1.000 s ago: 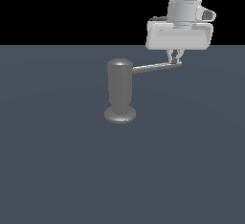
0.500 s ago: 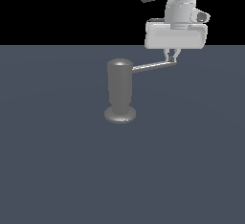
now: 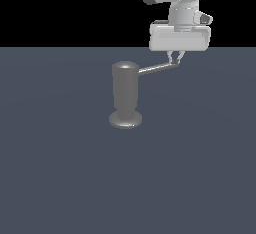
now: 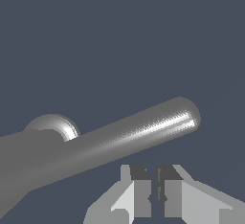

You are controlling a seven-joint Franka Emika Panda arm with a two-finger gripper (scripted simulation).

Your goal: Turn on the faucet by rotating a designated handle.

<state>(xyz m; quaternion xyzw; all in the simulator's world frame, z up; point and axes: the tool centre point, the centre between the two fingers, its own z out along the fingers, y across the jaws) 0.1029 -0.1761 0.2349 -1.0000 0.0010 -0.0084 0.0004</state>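
Pushing against the handle (image 3: 157, 68) tip, nearly closed, empty jaws have swung it farther back around the faucet (image 3: 125, 94).

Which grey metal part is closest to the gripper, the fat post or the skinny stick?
The skinny stick, the handle. Its tip sits right at the gripper, while the fat upright faucet stands apart.

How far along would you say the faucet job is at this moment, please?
Done: the gripper has reached the tip of the handle. In hand: its fingers are nearly together beside the rod, not around it, as if to push. Left: turning the handle; it points to the exterior view's right from the faucet.
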